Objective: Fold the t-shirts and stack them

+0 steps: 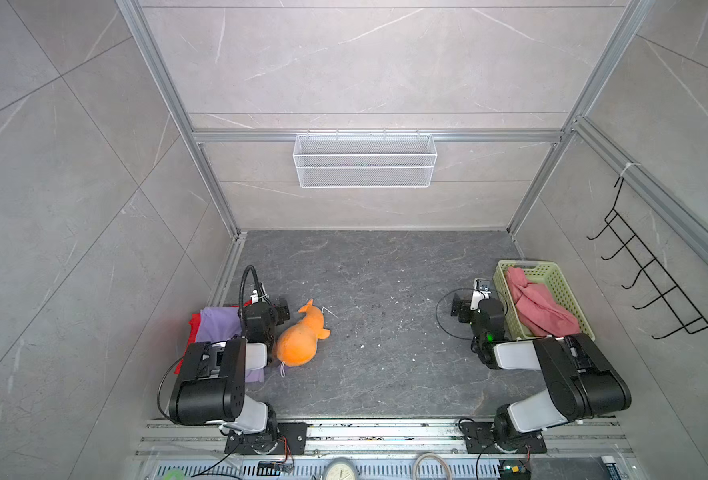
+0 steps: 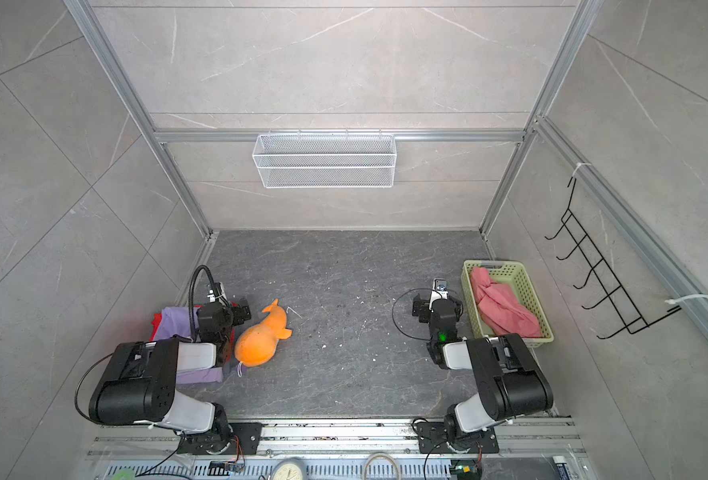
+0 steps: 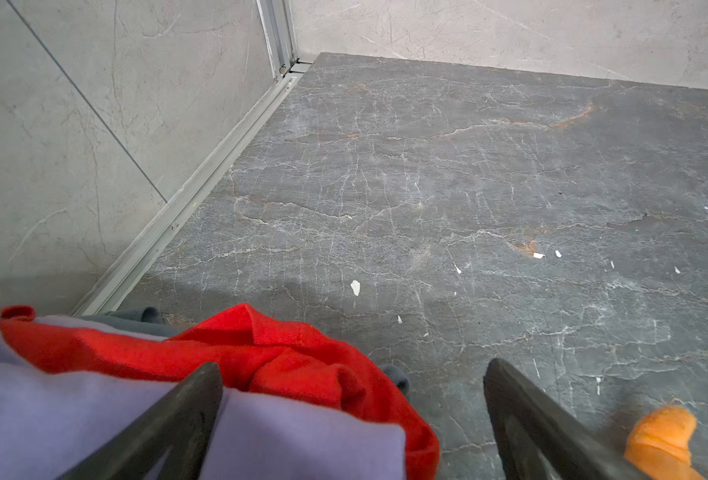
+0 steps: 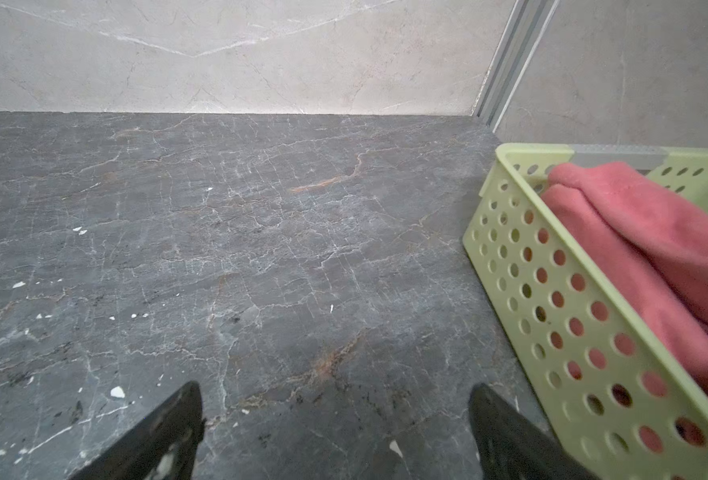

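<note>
At the table's 3 o'clock edge, a pale green basket (image 1: 562, 286) holds the salmon-pink t-shirt (image 1: 539, 307), bunched and unfolded, filling most of it. Up at 12 o'clock a white wire basket (image 1: 365, 160) hangs from the aluminium framing (image 1: 244, 136). At 9 o'clock the lavender-purple t-shirt (image 1: 217, 326) lies over the bright red t-shirt (image 1: 192, 332), with an orange plush toy (image 1: 300, 343) just beside them toward the centre.

The table (image 1: 385, 291) is dark veined stone flecked with white chips. Pale grey wall panels (image 1: 74, 208) enclose it, and a black hook rack (image 1: 651, 282) hangs on the 3 o'clock side.

Both arms sit folded low, pointing to 12 o'clock. The left gripper (image 3: 352, 368) straddles the shirts' 3 o'clock edge, jaws wide apart, holding nothing. The right gripper (image 4: 335, 387), just beside the basket's 9 o'clock wall, is likewise spread over bare stone.
</note>
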`<state>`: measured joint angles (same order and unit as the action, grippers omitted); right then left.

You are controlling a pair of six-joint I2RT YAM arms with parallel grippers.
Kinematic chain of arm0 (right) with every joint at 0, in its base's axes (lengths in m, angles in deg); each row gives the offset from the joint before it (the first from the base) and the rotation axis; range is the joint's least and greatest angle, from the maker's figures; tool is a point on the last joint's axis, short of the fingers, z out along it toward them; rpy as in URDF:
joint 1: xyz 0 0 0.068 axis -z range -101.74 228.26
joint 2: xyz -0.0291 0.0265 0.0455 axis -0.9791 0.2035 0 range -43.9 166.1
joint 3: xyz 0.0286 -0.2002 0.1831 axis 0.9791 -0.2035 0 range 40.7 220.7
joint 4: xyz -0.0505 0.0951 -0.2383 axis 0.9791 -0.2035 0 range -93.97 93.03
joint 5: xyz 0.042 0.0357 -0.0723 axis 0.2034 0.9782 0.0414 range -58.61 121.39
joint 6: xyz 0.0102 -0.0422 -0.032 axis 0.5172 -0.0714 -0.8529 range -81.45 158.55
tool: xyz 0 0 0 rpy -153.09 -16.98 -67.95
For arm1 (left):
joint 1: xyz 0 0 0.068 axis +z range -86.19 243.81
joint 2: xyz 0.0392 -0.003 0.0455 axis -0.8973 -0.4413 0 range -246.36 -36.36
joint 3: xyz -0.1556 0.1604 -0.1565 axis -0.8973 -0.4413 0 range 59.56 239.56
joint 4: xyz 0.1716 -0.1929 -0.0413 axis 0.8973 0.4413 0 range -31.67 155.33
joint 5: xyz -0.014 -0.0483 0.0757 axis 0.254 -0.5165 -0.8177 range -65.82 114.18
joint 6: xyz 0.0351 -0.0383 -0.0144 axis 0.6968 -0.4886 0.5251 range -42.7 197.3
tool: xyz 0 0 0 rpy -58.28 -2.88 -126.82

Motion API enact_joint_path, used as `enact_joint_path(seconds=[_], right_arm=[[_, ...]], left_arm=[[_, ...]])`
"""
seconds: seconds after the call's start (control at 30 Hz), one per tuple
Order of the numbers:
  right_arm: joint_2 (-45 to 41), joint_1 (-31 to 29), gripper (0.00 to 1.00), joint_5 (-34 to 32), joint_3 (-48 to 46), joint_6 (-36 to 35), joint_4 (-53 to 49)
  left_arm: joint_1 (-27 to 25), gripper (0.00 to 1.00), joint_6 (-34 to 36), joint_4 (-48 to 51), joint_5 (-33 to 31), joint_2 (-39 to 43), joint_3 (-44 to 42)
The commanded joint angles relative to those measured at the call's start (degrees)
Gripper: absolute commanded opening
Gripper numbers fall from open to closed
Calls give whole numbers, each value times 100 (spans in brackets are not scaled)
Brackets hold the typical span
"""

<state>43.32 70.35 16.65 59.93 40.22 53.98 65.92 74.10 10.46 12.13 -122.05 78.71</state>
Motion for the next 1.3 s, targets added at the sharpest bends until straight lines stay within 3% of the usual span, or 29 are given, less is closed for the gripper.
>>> enact_joint_path(seconds=[0.0,1.07,1.17,1.27], right_arm=[[-40,8,100,-3,73,-26,54],[-47,1,100,-2,67,-18,68],[-317,7,100,427,278,-191,-435],[-882,-18,100,555,1317,-61,-2892]], left_arm=[[-48,100,73,-180,-25,-27,79],[-51,100,113,-175,33,23,106],[-58,100,312,1651,590,540,867],[-172,100,182,3283,827,1095,1735]])
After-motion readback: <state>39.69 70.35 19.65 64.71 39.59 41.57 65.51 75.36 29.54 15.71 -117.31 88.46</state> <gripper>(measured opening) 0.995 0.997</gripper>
